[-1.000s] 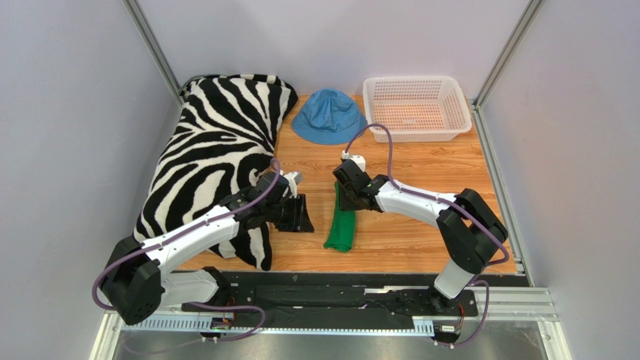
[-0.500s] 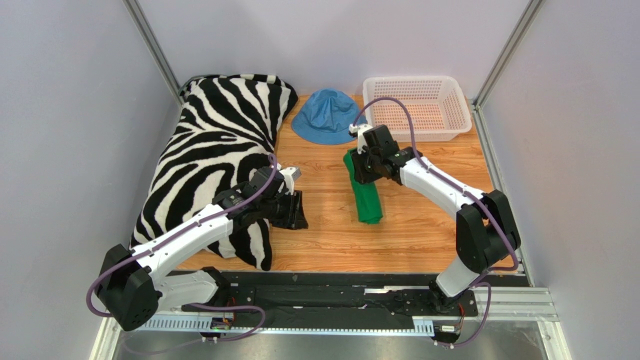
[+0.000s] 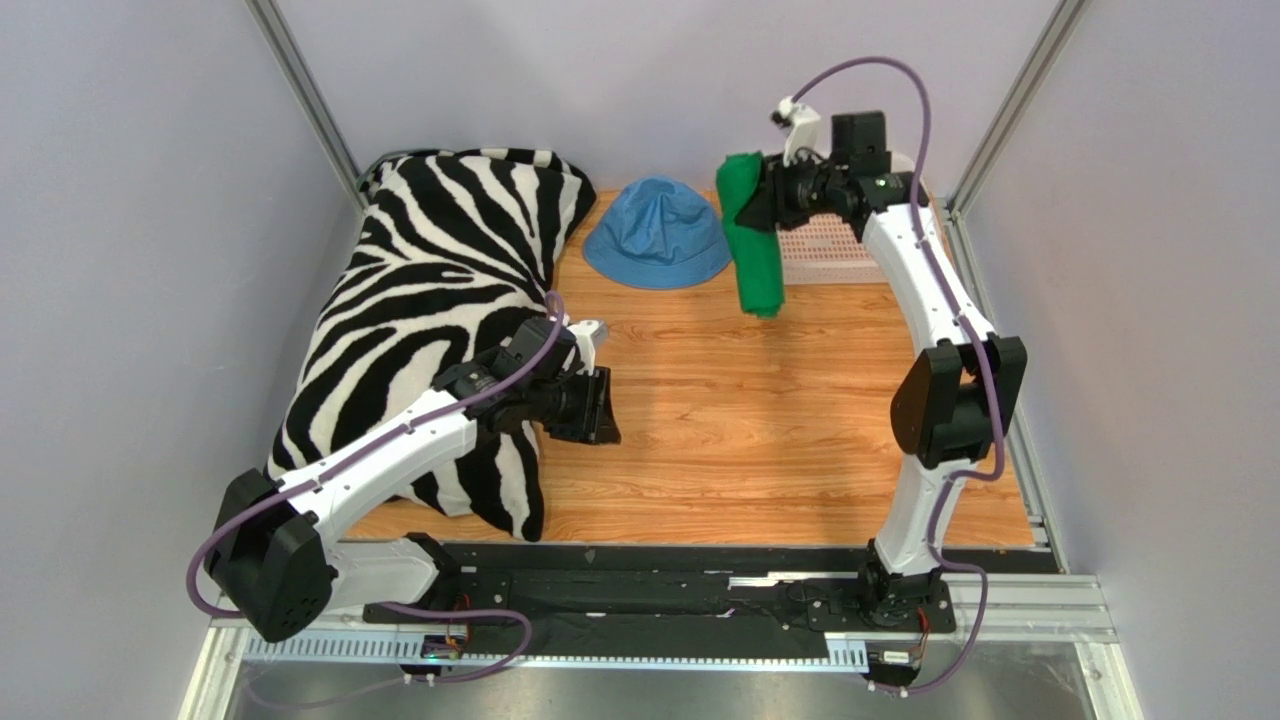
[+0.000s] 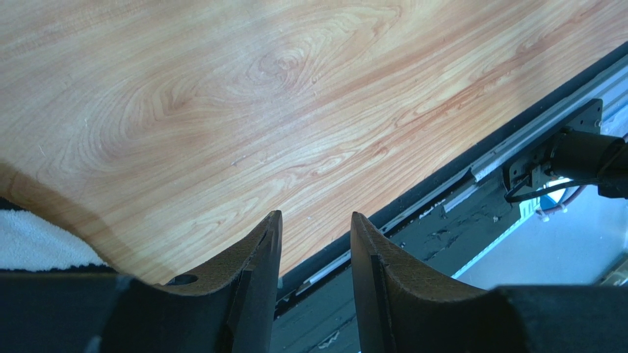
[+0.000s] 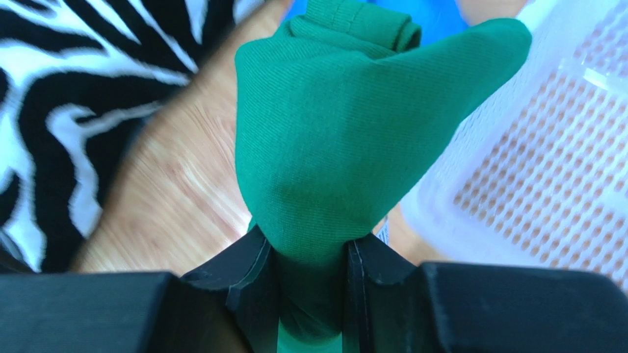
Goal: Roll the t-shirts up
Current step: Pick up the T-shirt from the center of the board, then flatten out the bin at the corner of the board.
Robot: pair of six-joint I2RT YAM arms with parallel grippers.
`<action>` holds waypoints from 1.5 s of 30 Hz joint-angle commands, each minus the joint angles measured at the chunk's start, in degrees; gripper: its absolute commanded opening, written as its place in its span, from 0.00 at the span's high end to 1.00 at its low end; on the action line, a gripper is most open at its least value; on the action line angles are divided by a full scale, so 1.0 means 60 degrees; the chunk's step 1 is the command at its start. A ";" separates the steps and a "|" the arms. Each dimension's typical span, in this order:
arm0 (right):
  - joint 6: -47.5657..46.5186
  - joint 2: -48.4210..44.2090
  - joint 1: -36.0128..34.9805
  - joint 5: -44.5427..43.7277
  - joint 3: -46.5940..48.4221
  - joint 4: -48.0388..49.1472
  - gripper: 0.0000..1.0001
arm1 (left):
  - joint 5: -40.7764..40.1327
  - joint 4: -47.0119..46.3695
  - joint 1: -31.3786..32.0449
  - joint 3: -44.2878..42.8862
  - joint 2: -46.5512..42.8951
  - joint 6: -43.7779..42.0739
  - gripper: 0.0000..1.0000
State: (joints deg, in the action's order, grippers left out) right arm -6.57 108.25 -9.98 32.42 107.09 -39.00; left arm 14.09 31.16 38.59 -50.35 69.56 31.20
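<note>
Green t-shirt (image 5: 346, 125) hangs bunched, pinched in the fingers of my right gripper (image 5: 309, 257), white basket (image 5: 560, 162) just beside them — my left gripper (image 4: 315, 232) gapes, holding nothing, above the wooden table (image 4: 221, 95).

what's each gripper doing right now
Left gripper: open, holding nothing.
Right gripper: closed on the t-shirt.
</note>
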 commanded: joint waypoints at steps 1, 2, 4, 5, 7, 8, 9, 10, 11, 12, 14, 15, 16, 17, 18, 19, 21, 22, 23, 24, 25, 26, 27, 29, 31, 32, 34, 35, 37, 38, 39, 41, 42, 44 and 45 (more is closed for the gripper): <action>0.1295 0.1246 0.0826 0.3158 0.2261 0.0829 1.00 | -0.0019 0.0051 -0.0133 -0.0602 0.0345 -0.0263 0.53; 0.1706 0.1483 0.1133 0.3557 0.2525 0.1673 1.00 | -0.0033 0.0080 -0.0162 -0.0646 0.0389 -0.0293 0.53; 0.3316 0.2054 0.1398 0.4376 0.3302 0.2730 1.00 | -0.0106 0.0124 -0.0205 -0.0778 0.0579 -0.0337 0.53; 0.3959 0.2724 0.1573 0.4642 0.3638 0.3824 1.00 | -0.0092 0.0154 -0.0249 -0.0837 0.0667 -0.0351 0.53; 0.5833 0.3444 0.1575 0.5185 0.4575 0.4986 1.00 | -0.0077 0.0197 -0.0308 -0.0969 0.0857 -0.0366 0.53; 0.6508 0.4318 0.1938 0.5375 0.4883 0.6282 1.00 | -0.0092 0.0212 -0.0337 -0.1013 0.0930 -0.0366 0.53; 0.7196 0.4762 0.1999 0.5537 0.5205 0.7035 1.00 | -0.0106 0.0270 -0.0367 -0.1115 0.0975 -0.0366 0.54; 0.8552 0.5289 0.2072 0.5553 0.5992 0.7608 1.00 | -0.0107 0.0286 -0.0410 -0.1145 0.1033 -0.0395 0.54; 0.9029 0.6149 0.2189 0.5553 0.6391 0.8397 1.00 | -0.0121 0.0315 -0.0440 -0.1217 0.1121 -0.0395 0.54; 0.9353 0.6651 0.2248 0.5495 0.6917 0.8448 1.00 | -0.0121 0.0387 -0.0455 -0.1320 0.1194 -0.0410 0.54; 0.9677 0.7283 0.2452 0.5304 0.7683 0.8419 1.00 | -0.0121 0.0476 -0.0498 -0.1452 0.1311 -0.0468 0.54; 0.9780 0.7620 0.2512 0.5217 0.7583 0.8550 1.00 | -0.0136 0.0549 -0.0499 -0.1540 0.1326 -0.0483 0.54; 0.9767 0.7695 0.2571 0.5172 0.7176 0.8624 1.00 | -0.0136 0.0578 -0.0513 -0.1555 0.1356 -0.0512 0.54; 0.9651 0.7783 0.2644 0.5143 0.7027 0.8480 1.00 | -0.0165 0.0622 -0.0542 -0.1613 0.1414 -0.0542 0.54; 0.9490 0.7958 0.2659 0.5143 0.6953 0.8232 1.00 | -0.0194 0.0695 -0.0543 -0.1672 0.1458 -0.0585 0.54; 0.9256 0.8076 0.2674 0.5157 0.6952 0.7896 1.00 | -0.0209 0.0725 -0.0557 -0.1701 0.1487 -0.0615 0.54; 0.8597 0.8223 0.2703 0.5041 0.6952 0.6885 1.00 | -0.0194 0.0812 -0.0601 -0.1789 0.1561 -0.0688 0.54; 0.8464 0.8311 0.2717 0.5011 0.6894 0.6664 1.00 | -0.0194 0.0828 -0.0616 -0.1818 0.1605 -0.0717 0.54; 0.8303 0.8326 0.2761 0.4982 0.6763 0.6546 1.00 | -0.0180 0.0842 -0.0616 -0.1848 0.1663 -0.0718 0.54; 0.8142 0.8326 0.2776 0.4880 0.6761 0.6168 1.00 | -0.0165 0.0857 -0.0645 -0.1892 0.1678 -0.0761 0.54; 0.7981 0.8355 0.2791 0.4836 0.6790 0.5743 1.00 | -0.0151 0.0871 -0.0660 -0.1906 0.1707 -0.0776 0.54; 0.7631 0.8355 0.2791 0.4763 0.6791 0.5507 1.00 | -0.0151 0.0872 -0.0645 -0.1936 0.1751 -0.0776 0.54; 0.7468 0.8341 0.2791 0.4631 0.6834 0.5244 1.00 | -0.0151 0.0872 -0.0645 -0.1936 0.1766 -0.0791 0.54; 0.6914 0.8326 0.2762 0.4601 0.6835 0.4569 1.00 | -0.0121 0.0886 -0.0674 -0.1979 0.1810 -0.0806 0.55; 0.6342 0.8210 0.2718 0.4323 0.6762 0.3708 1.00 | -0.0092 0.0886 -0.0674 -0.1980 0.1839 -0.0820 0.55; 0.6092 0.8151 0.2674 0.4105 0.6703 0.3456 1.00 | -0.0092 0.0886 -0.0660 -0.2009 0.1839 -0.0820 0.55; 0.5360 0.8063 0.2572 0.3797 0.6630 0.2741 1.00 | -0.0092 0.0901 -0.0660 -0.2053 0.1854 -0.0849 0.55; 0.5111 0.7975 0.2542 0.3607 0.6601 0.2533 1.00 | -0.0092 0.0944 -0.0660 -0.2082 0.1854 -0.0879 0.55; 0.4495 0.7902 0.2425 0.3342 0.6513 0.1978 1.00 | -0.0092 0.0959 -0.0674 -0.2112 0.1869 -0.0893 0.55; 0.4334 0.7814 0.2396 0.3065 0.6454 0.1844 1.00 | -0.0135 0.0959 -0.0675 -0.2155 0.1869 -0.0908 0.55; 0.4071 0.7784 0.2337 0.2947 0.6381 0.1610 1.00 | -0.0150 0.0959 -0.0660 -0.2156 0.1869 -0.0908 0.55; 0.3952 0.7682 0.2322 0.2654 0.6293 0.1433 1.00 | -0.0165 0.0930 -0.0674 -0.2185 0.1898 -0.0894 0.55; 0.3734 0.7624 0.2293 0.2551 0.6249 0.1157 1.00 | -0.0165 0.0916 -0.0675 -0.2199 0.1927 -0.0893 0.55; 0.3571 0.7376 0.2278 0.2041 0.6030 0.0862 1.00 | -0.0136 0.0872 -0.0675 -0.2214 0.1971 -0.0923 0.55; 0.3541 0.7229 0.2235 0.1805 0.5855 0.0658 1.00 | -0.0136 0.0857 -0.0689 -0.2214 0.2015 -0.0894 0.55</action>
State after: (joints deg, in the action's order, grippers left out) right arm 20.51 157.93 4.21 49.95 144.44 -28.25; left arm 13.13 36.62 34.85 -61.36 80.86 26.72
